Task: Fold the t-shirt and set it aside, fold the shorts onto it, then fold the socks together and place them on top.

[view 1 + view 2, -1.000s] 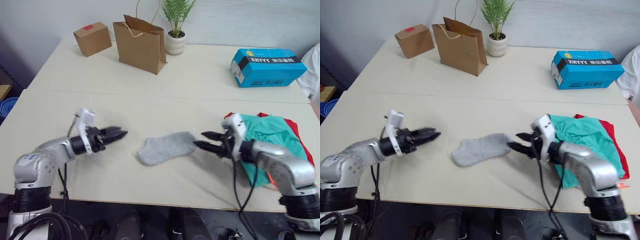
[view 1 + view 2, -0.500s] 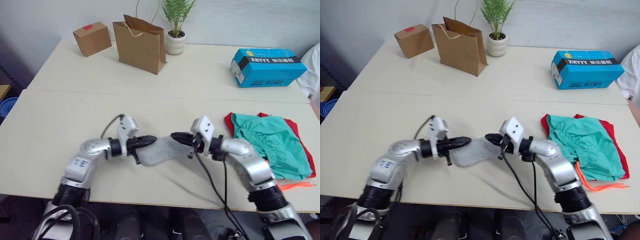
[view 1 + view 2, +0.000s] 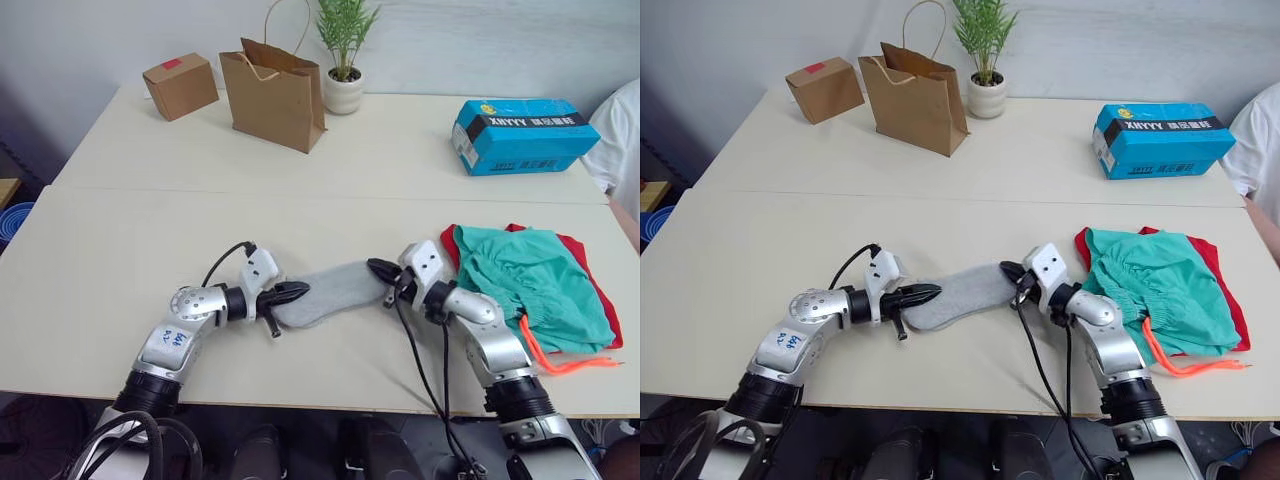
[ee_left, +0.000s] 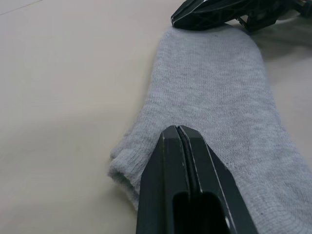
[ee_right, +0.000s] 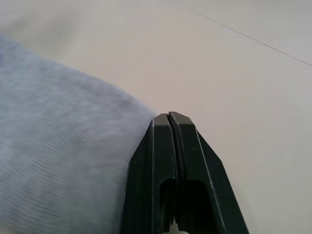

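The left gripper (image 3: 292, 292) is seen low and left of centre in the head view, its two black fingers closed flat together and laid on one end of the socks (image 3: 330, 295); whether fabric is actually pinched between them cannot be told, since the left wrist view shows the closed tip (image 4: 179, 134) resting on top of the knit near a rolled edge. The right gripper (image 3: 381, 270) is set at the opposite end, just right of centre, its fingers likewise pressed shut at the very edge of the grey fabric (image 5: 58, 161), touching it rather than visibly clamping it. Between the two grippers the socks are stretched in a flat grey strip on the cream worktop (image 3: 120, 230).

At the right of the frame the shorts (image 3: 525, 285) are lying bunched on the t-shirt (image 3: 595, 285), an orange drawstring (image 3: 550, 362) trailing toward the near edge.

The last step, folding the socks together, is judged to be in hand. One end would next have to be properly gripped and carried over to the other, then the bundle lifted onto the pile.

Across the back of the frame a cardboard box (image 3: 180, 85), a paper bag (image 3: 275, 90), a potted plant (image 3: 343, 60) and a blue carton (image 3: 525, 135) are seen.
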Robot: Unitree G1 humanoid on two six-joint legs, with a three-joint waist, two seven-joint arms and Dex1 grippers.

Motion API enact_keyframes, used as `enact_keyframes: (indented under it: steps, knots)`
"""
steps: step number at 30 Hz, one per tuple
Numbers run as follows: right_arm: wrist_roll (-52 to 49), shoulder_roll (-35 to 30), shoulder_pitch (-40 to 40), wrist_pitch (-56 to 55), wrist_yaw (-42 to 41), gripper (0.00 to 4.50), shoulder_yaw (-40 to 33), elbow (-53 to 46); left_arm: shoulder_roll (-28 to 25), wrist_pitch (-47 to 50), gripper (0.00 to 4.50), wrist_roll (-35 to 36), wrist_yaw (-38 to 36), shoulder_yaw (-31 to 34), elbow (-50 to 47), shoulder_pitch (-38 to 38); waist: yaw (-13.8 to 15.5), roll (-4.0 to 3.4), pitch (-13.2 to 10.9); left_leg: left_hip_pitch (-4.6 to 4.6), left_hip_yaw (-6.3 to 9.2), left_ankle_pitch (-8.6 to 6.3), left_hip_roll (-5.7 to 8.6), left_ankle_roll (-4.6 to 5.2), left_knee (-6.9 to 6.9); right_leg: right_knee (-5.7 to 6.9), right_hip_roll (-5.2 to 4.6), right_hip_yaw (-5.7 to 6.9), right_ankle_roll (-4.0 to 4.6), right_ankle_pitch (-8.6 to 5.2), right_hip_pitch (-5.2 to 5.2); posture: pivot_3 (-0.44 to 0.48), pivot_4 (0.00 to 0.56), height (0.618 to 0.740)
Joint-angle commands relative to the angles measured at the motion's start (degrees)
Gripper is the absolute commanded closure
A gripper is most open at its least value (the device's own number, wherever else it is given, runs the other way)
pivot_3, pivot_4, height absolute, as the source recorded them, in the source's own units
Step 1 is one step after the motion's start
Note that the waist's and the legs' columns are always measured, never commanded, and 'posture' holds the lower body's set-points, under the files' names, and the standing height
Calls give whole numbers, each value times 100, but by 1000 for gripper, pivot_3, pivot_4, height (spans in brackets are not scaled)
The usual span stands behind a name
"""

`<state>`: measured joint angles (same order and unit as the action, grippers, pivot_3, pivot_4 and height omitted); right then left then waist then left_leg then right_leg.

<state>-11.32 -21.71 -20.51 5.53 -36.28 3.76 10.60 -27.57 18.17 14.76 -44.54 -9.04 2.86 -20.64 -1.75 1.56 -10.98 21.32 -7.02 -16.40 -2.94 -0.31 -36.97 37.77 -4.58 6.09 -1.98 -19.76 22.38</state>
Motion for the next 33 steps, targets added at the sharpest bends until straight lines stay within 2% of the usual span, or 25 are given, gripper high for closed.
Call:
enact_keyframes:
  steps: [1, 3, 6, 9, 12, 14, 17, 23, 26, 33]
  knots:
    - [-1247, 22, 122, 1096, -264, 4500, -583, -882, 52, -239, 4489, 169, -118, 323, 178, 141, 1, -1, 0, 0, 0, 0, 0, 0, 1, 0, 0, 0, 0, 0, 0, 0, 150, 740]
    - [-1950, -69, 112, 2038, -189, 4500, -858, -1514, 146, -239, 4489, 585, -412, 511, 10, 107, -4, -5, -3, 11, 0, -1, -2, 1, 1, 1, 0, -1, 0, 0, 9, 0, 150, 740]
    - [-3136, -243, 4, 3757, 254, 3933, -1385, -1997, 73, -238, 4500, 661, -804, 484, -30, 23, 18, -5, -3, 18, 3, -2, -3, 4, 0, 1, 0, 2, 1, 0, 15, 0, 150, 740]
    - [-4050, -415, -106, 5368, 746, 2879, -1797, -1942, 127, -208, 4500, 664, -894, 466, -35, -151, 33, -5, -3, 20, 5, -10, -2, 19, -3, -4, -2, 3, 1, 0, 11, 0, 150, 740]
    - [-4664, -546, -81, 6502, 991, 1821, -2008, -1861, 195, -341, 4500, 450, -939, 286, 32, -360, 84, -5, -3, 28, 9, -22, 2, 40, -3, -10, -6, 7, 2, 0, 14, 0, 150, 740]
    - [-4736, -432, -118, 6684, 1204, 1098, -1976, -1992, 269, -420, 4500, 328, -894, 208, 140, -410, 87, -6, -3, 32, 7, -26, 3, 46, -3, -16, -7, 6, 2, 0, 13, 0, 150, 740]
    - [-4809, 13, -341, 6915, 1955, 16, -2150, -1910, 415, -360, 4500, 330, -854, 201, 243, -449, 8, -6, -3, 34, 3, -27, 3, 48, -3, -18, -5, 6, 1, 0, 15, 0, 150, 740]
    - [-4506, 227, -442, 7126, 2568, 16, -2092, -1788, 453, -491, 4500, 24, -806, 58, 490, -532, 17, -6, -3, 39, 3, -24, 2, 44, -3, -15, 0, 6, 0, 0, 23, 0, 150, 740]
    - [-4487, 495, -477, 7044, 2928, 16, -2319, -1693, 304, -99, 4500, -89, -1009, -175, 515, -479, 12, -5, -2, 38, 2, -25, 2, 45, -6, -15, -1, 4, -2, 1, 20, 0, 150, 740]
    - [-4714, 836, -497, 7412, 3043, 16, -2257, -1730, 455, -177, 4500, -209, -842, -172, 638, -433, 9, -8, 6, 27, 3, -25, 1, 45, -4, -13, -2, 2, -2, 1, 11, 0, 150, 740]
